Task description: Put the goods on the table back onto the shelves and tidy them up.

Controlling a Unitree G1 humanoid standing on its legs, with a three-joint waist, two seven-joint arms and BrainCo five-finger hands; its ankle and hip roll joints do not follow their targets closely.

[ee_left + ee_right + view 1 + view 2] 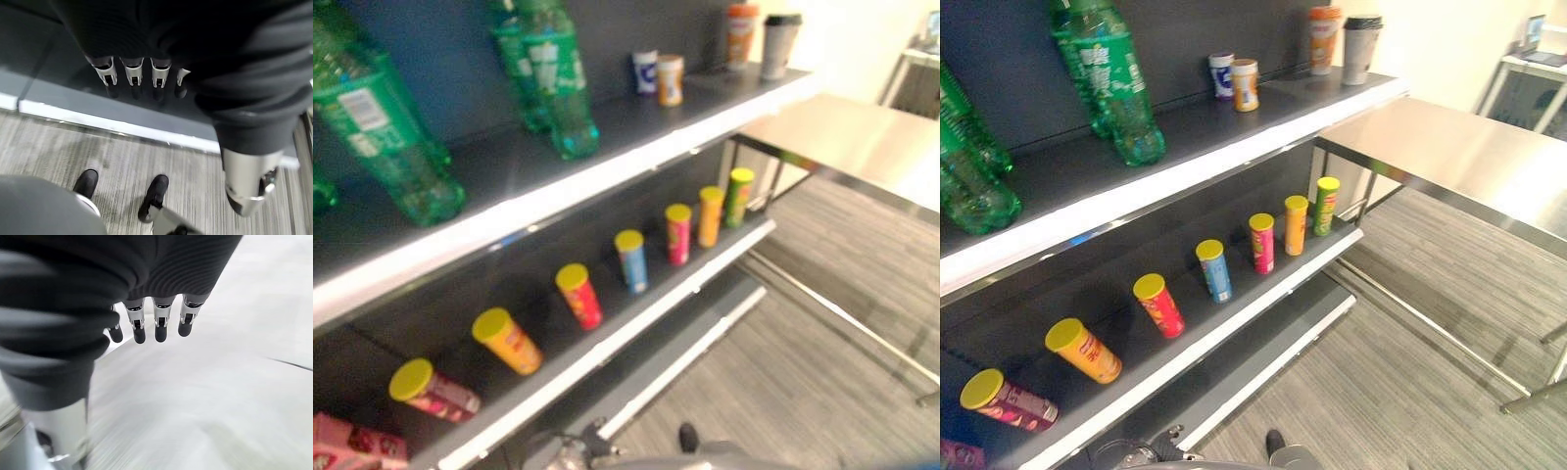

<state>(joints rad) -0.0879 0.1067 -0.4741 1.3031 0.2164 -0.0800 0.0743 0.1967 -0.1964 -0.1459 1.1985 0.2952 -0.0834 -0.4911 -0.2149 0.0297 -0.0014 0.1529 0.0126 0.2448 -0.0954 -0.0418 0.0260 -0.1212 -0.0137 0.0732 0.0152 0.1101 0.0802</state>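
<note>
Floor (1410, 382): grey carpet with fine parallel stripes. In the head views you find it from 4 to 6 o'clock, running toward 3 o'clock. The left wrist view shows the same striped carpet from close by.

Wall (1449, 44): plain, pale cream, at 1 o'clock in the head views. It meets the carpet far back in the room.

Far desk (1540, 63): at 2 o'clock, at the edge of the view and standing against the wall. You see a light top with a dark panel beneath it.

Object on the far desk (1535, 29): upright and bluish, too small for you to identify.
</note>
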